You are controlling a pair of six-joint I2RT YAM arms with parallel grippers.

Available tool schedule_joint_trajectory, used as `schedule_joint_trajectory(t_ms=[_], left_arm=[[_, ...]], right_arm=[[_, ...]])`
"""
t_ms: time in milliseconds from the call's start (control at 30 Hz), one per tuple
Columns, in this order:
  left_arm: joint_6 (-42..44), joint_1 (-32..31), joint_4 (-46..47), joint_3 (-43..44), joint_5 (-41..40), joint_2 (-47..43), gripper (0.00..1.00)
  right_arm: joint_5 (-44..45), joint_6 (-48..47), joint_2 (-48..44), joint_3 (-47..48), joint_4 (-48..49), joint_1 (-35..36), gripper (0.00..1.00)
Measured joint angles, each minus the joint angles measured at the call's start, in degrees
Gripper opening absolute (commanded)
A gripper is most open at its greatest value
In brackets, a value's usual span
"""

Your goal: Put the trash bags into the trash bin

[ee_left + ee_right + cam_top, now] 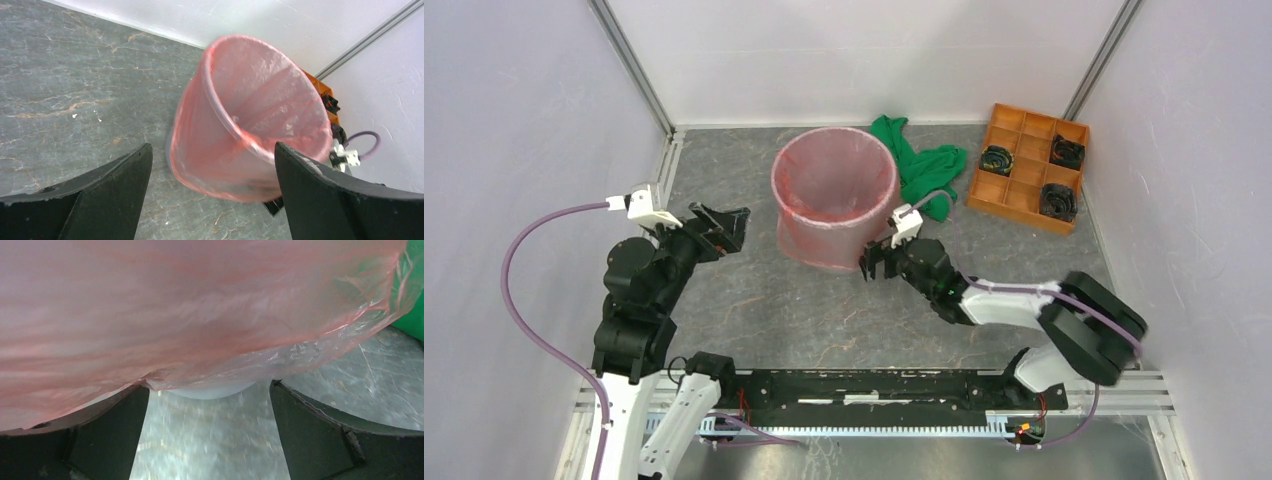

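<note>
The red-orange trash bag [829,225] lines the round grey trash bin [796,199] and hangs down over its outside. The bin stands upright in the middle of the table. My left gripper [722,228] is open and empty, a little left of the bin; its wrist view shows the bag [210,150] folded over the bin's rim [216,102]. My right gripper [879,262] is open at the bin's lower right side. Its wrist view shows the bag's loose hem [210,315] draped just above its fingers [320,430], with the bin's pale base [212,391] showing under it.
A green cloth [919,160] lies right behind the bin. An orange compartment tray [1014,125] with black parts stands at the back right. White walls close in the table on three sides.
</note>
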Motion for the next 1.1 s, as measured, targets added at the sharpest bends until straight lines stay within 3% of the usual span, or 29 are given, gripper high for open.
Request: schedule_joint_trajectory(t_ms=[300,533,667,767,833,967,1100], left_arm=[[0.6,0.0,0.1,1.0,-1.3,1.2,0.99],[0.5,0.0,0.3,1.0,-1.3,1.4,0.99],[0.5,0.0,0.3,2.0,-0.7,2.0,0.99],[0.4,0.0,0.6,3.0,0.1,2.4,1.0],[0.4,0.0,0.9,3.4,0.2,2.4,1.0],[0.4,0.0,1.1,4.5,0.0,2.9,1.0],[0.4,0.0,1.1,6.7,-1.3,5.0,1.0]], right_arm=[[14.4,4.5,27.5,23.3,10.0,0.2,0.98],[22.9,1.6,43.0,44.5,10.2,-1.0,0.98],[24.2,-2.3,45.7,50.7,8.2,-1.9,0.98],[24.2,-3.8,43.3,48.7,6.6,-2.2,0.98],[23.4,-4.0,37.5,41.7,5.2,-2.3,0.98],[21.5,-2.4,17.6,24.5,-1.7,-1.8,0.98],[18.8,-1.0,-2.0,16.5,-12.3,-1.3,0.98]])
